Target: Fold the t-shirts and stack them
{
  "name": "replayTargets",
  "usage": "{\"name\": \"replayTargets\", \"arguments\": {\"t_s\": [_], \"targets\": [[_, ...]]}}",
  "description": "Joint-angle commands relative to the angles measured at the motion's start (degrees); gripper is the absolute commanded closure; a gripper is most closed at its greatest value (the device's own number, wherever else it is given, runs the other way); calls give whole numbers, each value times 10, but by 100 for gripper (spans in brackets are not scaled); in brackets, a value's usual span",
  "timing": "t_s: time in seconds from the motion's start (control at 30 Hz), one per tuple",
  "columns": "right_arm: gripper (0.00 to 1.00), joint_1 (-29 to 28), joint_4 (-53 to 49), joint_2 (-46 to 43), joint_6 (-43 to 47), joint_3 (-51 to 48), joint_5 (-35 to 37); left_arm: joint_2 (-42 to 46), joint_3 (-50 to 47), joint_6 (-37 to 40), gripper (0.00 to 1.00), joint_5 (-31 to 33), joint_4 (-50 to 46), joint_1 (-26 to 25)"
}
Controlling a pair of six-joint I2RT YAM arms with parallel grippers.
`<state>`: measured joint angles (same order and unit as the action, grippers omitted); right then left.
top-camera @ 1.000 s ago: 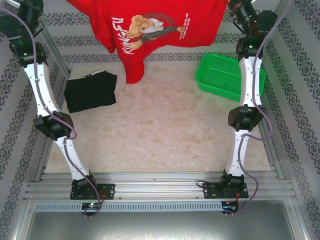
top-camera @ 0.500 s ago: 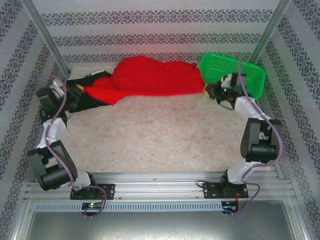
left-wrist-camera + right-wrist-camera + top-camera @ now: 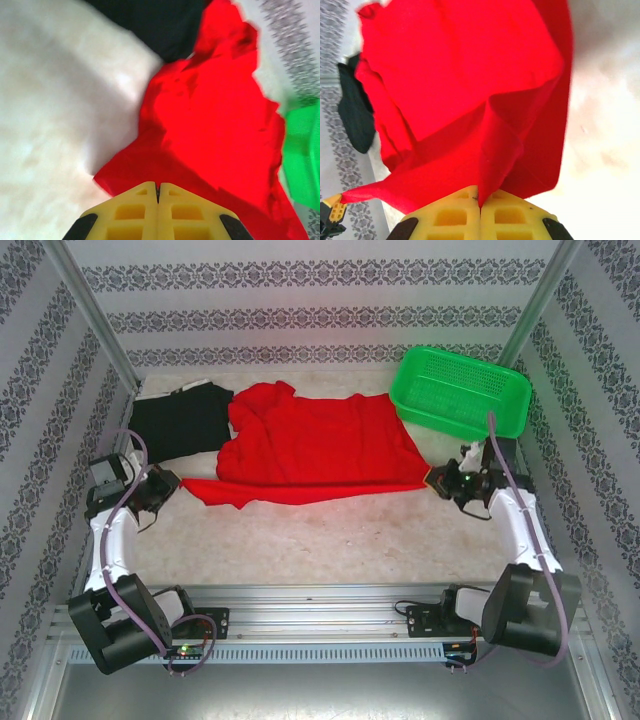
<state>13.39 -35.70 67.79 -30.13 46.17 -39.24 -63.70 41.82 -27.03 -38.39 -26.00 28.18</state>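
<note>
The left gripper point(image 3: 163, 487) has its yellow fingers point(image 3: 132, 212) pressed together. The near left corner of the red shirt point(image 3: 315, 445) runs right in under their tips, so it looks pinched there. The right gripper point(image 3: 438, 480) is closed too: a ridge of red cloth rises straight into the seam between its fingers point(image 3: 512, 217).

The red shirt lies spread on the table point(image 3: 330, 540) ahead of both pairs of fingers, with its near hem drawn between them. Its plain red face is up and no print shows. The far part is rumpled.

The black shirt point(image 3: 180, 422) lies beyond the left fingers in a rough rectangle. Its edge meets the red one, but I cannot tell whether it touches or tucks under. The green basket point(image 3: 505, 390) sits beyond the right fingers, just beside the red cloth.

By my reading the job is partway through. The red shirt is laid out but has no fold in it, the black one is already folded, and nothing is stacked. Smoothing, folding the red shirt and stacking the two are all left.
</note>
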Motion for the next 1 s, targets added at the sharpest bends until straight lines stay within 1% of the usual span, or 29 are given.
{"name": "replayTargets", "arguments": {"t_s": [0.0, 0.07, 0.13, 0.2, 0.27, 0.33, 0.4, 0.47, 0.57, 0.67, 0.83, 0.9, 0.97], "targets": [[100, 1, -82, -39, 10, -31, 32, 16, 8, 5, 100, 60, -112, -10], [100, 3, -115, -65, 2, -41, 49, 20, 16, -13, 100, 87, -153, -24], [100, 5, -148, -91, -11, -46, 64, 32, 21, -33, 100, 128, -199, -39], [100, 7, -175, -112, -29, -46, 80, 52, 27, -54, 100, 172, -218, -53], [100, 7, -203, -125, -45, -43, 104, 66, 52, -69, 100, 202, -238, -53], [100, 7, -245, -137, -55, -38, 150, 61, 96, -69, 100, 249, -284, -54], [100, 8, -276, -148, -53, -35, 190, 63, 121, -63, 100, 282, -313, -54], [100, 11, -306, -157, -54, -33, 226, 72, 130, -69, 100, 305, -328, -54], [100, 15, -325, -164, -56, -35, 249, 101, 126, -84, 100, 336, -339, -54], [100, 16, -325, -165, -61, -41, 251, 117, 131, -87, 100, 354, -359, -54], [100, 16, -333, -169, -65, -55, 244, 127, 115, -93, 100, 338, -364, -54], [100, 16, -328, -173, -67, -61, 239, 130, 106, -94, 100, 338, -352, -56], [100, 16, -320, -167, -68, -66, 234, 113, 103, -92, 100, 338, -321, -63]]}}
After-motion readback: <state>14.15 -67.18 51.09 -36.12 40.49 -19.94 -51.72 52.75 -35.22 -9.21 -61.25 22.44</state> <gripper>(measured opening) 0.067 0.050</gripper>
